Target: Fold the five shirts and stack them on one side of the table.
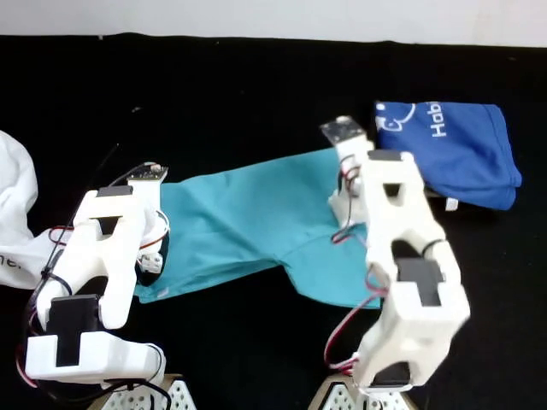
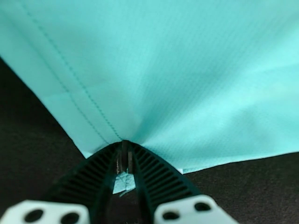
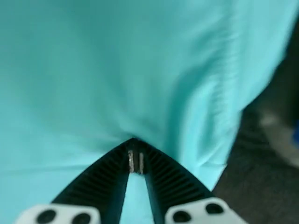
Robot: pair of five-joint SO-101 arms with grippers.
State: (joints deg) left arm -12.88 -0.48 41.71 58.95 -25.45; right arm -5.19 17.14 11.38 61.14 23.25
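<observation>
Pinching opposite edges, left tool (image 2: pixel 124 148) and right tool (image 3: pixel 135 145) flank the teal shirt (image 1: pixel 248 213).

High view over table (image 1: pixel 256 77); both wrist views close against teal shirt (image 1: pixel 248 213)

The teal shirt (image 1: pixel 248 222) in the middle is a plain blue-green with no pattern, and slightly darker stitching runs in a double row along its hem. At far right, the folded blue shirt (image 1: pixel 466 158) is deep royal blue with white print. The white shirt (image 1: pixel 15 201) at the left edge carries a little grey print. The table (image 1: pixel 214 85) is solid black. The left arm (image 1: pixel 102 248) and right arm (image 1: pixel 402 239) are white with black motor blocks and red and black wires. The left gripper (image 2: pixel 125 156) and right gripper (image 3: pixel 135 154) have black ribbed fingers on white bases.
</observation>
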